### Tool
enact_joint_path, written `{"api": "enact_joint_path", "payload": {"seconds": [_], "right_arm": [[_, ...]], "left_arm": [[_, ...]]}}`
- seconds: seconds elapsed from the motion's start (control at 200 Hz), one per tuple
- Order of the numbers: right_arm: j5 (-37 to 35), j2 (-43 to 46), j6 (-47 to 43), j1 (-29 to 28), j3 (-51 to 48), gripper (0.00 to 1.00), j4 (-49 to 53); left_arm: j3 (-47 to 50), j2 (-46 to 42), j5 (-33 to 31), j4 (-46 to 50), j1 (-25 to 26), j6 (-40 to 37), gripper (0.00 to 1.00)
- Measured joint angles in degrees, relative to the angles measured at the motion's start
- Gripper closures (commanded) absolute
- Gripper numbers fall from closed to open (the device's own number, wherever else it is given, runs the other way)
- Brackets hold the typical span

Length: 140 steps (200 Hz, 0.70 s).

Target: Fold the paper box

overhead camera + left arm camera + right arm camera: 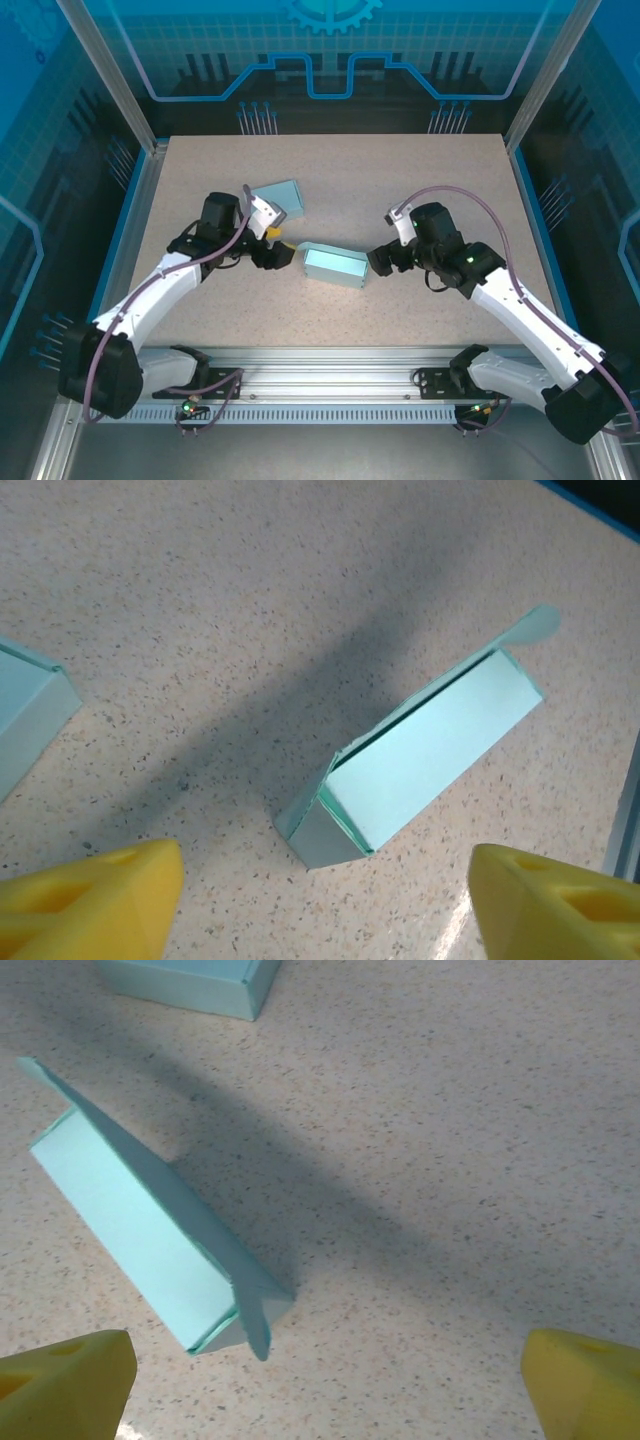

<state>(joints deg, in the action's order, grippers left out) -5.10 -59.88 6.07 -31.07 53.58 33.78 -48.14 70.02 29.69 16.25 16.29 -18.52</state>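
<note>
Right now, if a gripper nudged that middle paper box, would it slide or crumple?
It probably slides easily: the paper box looks thin-walled, hollow and light on the table. Its open end flap would likely bend first. Squeezed, its walls may buckle.

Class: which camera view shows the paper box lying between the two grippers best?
Left wrist: the paper box sits central and close, seen whole, its rounded tab plain. Right wrist has it close too, but off to the left. Top external shows it small.

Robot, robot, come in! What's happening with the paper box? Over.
Left gripper open, right gripper open, nothing held. Paper box on table between them, end flap sticking out. Second blue box nearby, not blocking.
</note>
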Motion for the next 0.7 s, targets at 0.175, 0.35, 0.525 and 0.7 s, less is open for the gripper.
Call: {"api": "enact_joint_path", "payload": {"seconds": [0.175, 0.35, 0.525, 0.7], "right_arm": [[2.3, -0.4, 0.8, -1.1, 0.0, 0.01, 0.1], [2.1, -1.5, 2.9, -2.9, 0.2, 0.13, 2.1], [0.2, -5.3, 4.5, -4.0, 1.6, 0.24, 5.1], [-1.5, -9.7, 6.1, -5.2, 4.1, 0.36, 6.8]], "left_arm": [[-1.6, 3.4, 0.7, 2.0, 1.3, -1.7, 0.3], [-2.5, 5.0, 0.6, 3.2, 1.8, -2.7, 0.34], [-3.3, 5.4, -0.1, 3.3, 2.3, -2.9, 0.42], [-4.3, 7.0, -1.0, 3.0, 3.8, -3.4, 0.48]]}}
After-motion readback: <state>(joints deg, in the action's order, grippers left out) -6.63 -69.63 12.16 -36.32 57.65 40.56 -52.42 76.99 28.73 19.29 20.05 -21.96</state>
